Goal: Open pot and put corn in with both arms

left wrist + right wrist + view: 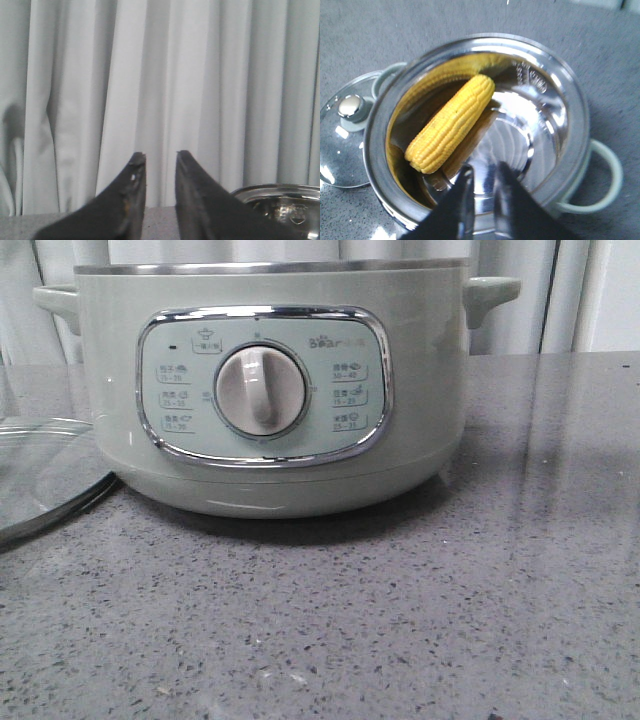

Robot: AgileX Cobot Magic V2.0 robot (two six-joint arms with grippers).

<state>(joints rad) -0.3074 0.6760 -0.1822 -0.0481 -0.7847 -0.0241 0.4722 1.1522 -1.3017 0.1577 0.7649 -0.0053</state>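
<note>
While the right gripper (482, 172) is hanging above the open cooker, its two black fingers (460, 200) are standing slightly apart with nothing between them, released. Just beyond their tips, in the right wrist view, the corn cob (451, 123) is lying inside the shiny steel bowl of the pot (572, 125), slanting from the lower left of the bowl up toward its centre and resting against the inner wall, where its yellow is reflecting. One pale green side handle (605, 177) is sticking out at the lower right of that frame. At the left edge, the glass lid (342, 145) with its metal knob is lying flat on the grey speckled bench (600, 60), touching or just beside the pot's other handle.

The left gripper (160, 159) is also showing its fingers (131, 200) parted and holding nothing, pointing toward a white curtain (150, 75); the pot's steel rim is peeking into the lower right corner of that frame.

In the front view, the sage-green pot is filling the upper middle of the frame, its white dial (262, 391) sitting inside the chrome-framed control panel (264, 384), and the lid's rim is lying on the bench at the left edge.
</note>
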